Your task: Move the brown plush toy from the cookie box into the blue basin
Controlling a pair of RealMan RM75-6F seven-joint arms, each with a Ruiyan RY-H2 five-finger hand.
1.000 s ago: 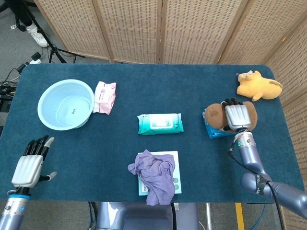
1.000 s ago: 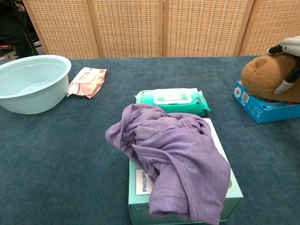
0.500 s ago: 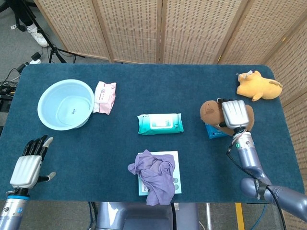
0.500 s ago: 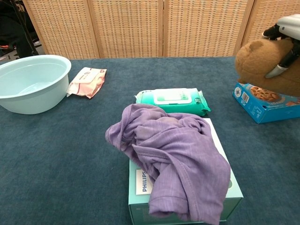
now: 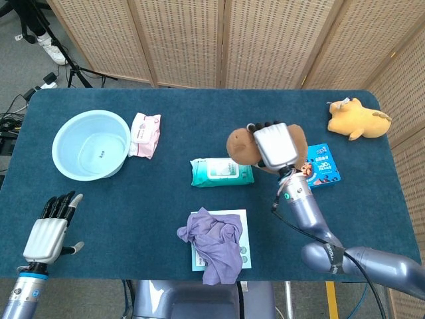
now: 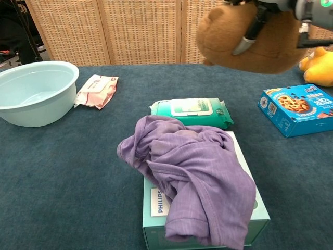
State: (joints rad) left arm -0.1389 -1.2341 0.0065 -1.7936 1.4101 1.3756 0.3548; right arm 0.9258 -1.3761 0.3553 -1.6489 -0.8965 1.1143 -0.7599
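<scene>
The right hand grips the brown plush toy from above, w/ the toy clear of the cookie box and up in the air over the surface, roughly above the right end of the green wipes pack. The box lies flat just to the toy's right, nothing on it. The blue basin sits well apart at the far left, w/ a pink wipes pack touching or just beside its rim.

Handling, judged: toy looks soft, light, squashy, so it prob. deforms under the fingers and won't slip easily; a wrap around the fat body is the sensible hold, which is approx. what the hand has now. No fragility worry; a drop into the basin should be fine.

Left hand is low at the near left edge, holding nothing, fingers spread.

Hard to make out: in the chest view the toy is cut by the top edge, and the hand is mostly out of frame. Fingertips are buried behind the plush in the head view, so depth of grasp can't be told. A yellow plush lies far right; a purple cloth covers most of a Philips box.
</scene>
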